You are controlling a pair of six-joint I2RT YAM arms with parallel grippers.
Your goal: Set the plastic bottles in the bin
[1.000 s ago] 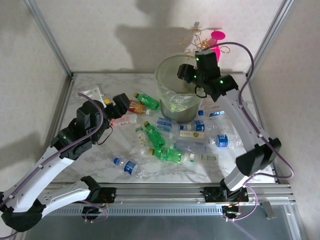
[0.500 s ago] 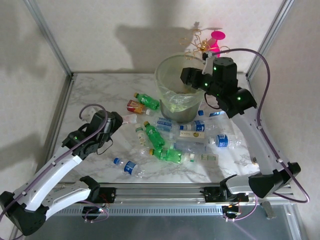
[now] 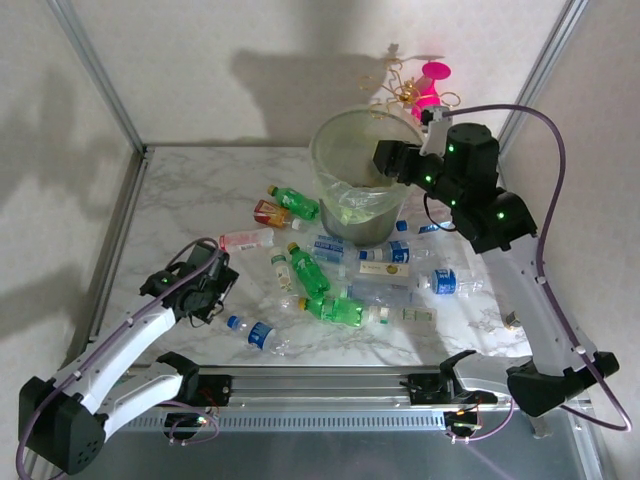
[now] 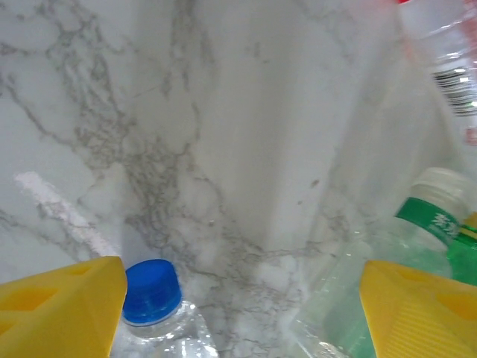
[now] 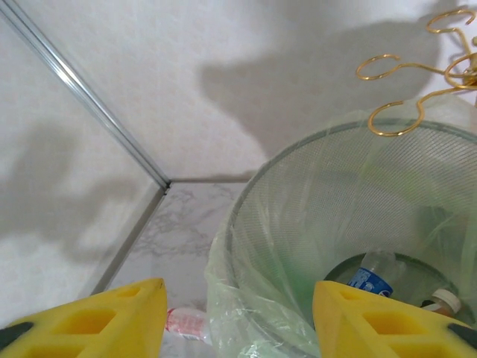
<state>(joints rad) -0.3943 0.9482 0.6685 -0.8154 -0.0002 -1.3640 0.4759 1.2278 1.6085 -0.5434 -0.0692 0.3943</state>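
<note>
**Left Fingers Spread by a Blue Cap, Right Empty at the Bin**

Nearest us, the left gripper point(image 4: 238, 277) hangs released low over the marble table point(image 3: 180, 200), a blue-capped bottle point(image 4: 151, 292) just beside its left finger. Mid-table we see the plastic bottles point(image 3: 345, 310) scattered. Farthest back, the right gripper point(image 5: 238, 298) gapes empty above the bin point(image 5: 298, 216), which has bottles lying inside.

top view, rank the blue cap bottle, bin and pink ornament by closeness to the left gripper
From the left gripper:
1. blue-capped bottle, front left, just beside it.
2. bin, back centre.
3. pink ornament, back right, behind the bin.
</note>
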